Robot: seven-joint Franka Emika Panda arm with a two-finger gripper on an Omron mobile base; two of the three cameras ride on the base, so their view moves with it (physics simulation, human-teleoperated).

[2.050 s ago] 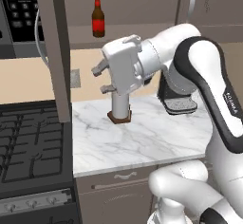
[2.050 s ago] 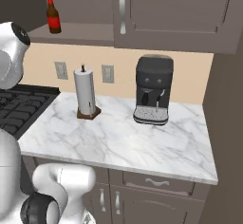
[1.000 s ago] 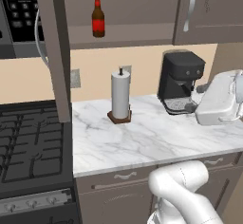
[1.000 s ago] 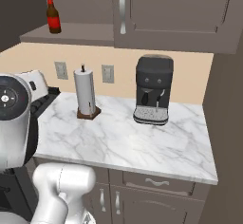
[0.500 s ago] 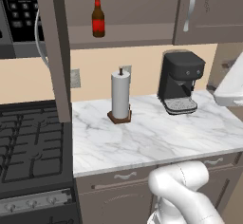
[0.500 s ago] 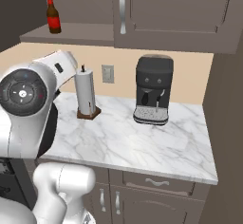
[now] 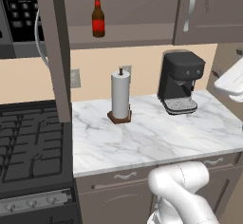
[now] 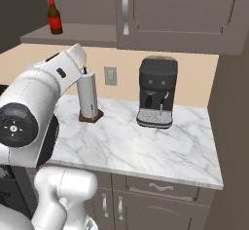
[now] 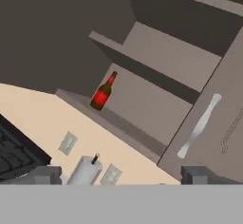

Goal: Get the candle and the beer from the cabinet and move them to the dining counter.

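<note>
Beer [image 7: 98, 16]: stood upright on the lowest shelf of the open cabinet [image 7: 128, 9], at the shelf's left end.
Paper-towel roll [image 7: 120, 96]: set on the marble worktop [image 7: 156, 137], below the cabinet and right of the beer.
Coffee machine [image 7: 180, 82]: placed further right, under the cabinet's closed door.
Gripper [image 9: 121, 178]: fingers spread wide, nothing held, aimed up at the cabinet, well apart from the beer.

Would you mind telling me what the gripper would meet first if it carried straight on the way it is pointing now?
Probably the cabinet: the open gripper aims into its open compartment, toward the back panel right of the beer. Depth is unclear.
</note>
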